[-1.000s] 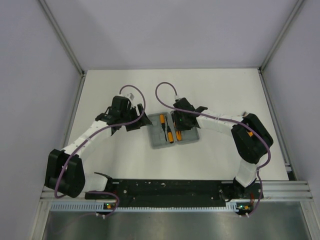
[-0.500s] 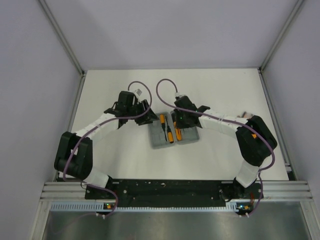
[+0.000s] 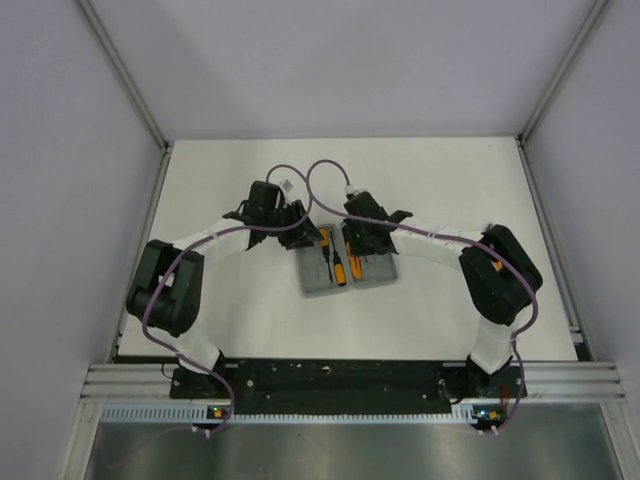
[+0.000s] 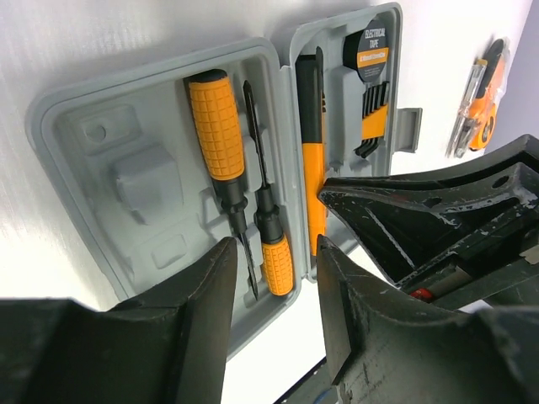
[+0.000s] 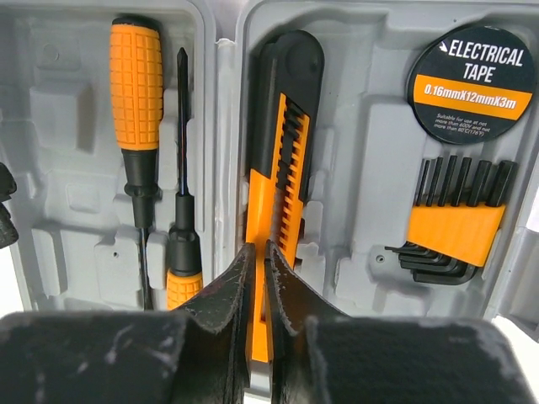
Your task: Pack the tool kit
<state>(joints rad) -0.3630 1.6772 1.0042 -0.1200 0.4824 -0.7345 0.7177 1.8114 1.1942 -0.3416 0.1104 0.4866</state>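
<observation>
The grey tool kit case [image 3: 318,285] lies open on the table. Its left half [image 4: 101,151] holds a large screwdriver [image 5: 135,76] and a small screwdriver [image 5: 181,252]. Its right half [image 5: 370,168] holds an orange-and-black utility knife [image 5: 282,126], a roll of electrical tape [image 5: 476,80] and a set of hex keys [image 5: 455,231]. My left gripper [image 3: 303,228] is open and empty at the case's far left corner, its jaws [image 4: 274,311] apart above the case edge. My right gripper [image 5: 259,269] is shut, its tips over the knife's middle.
A small orange-and-clear tool [image 4: 478,101] lies on the table beyond the case's latch side. The right arm's black wrist [image 4: 438,219] sits close beside my left fingers. Walls and metal rails bound the table on three sides.
My left arm has swung to the right and its gripper has come up to the case's far left corner. The right gripper has stayed over the knife.
</observation>
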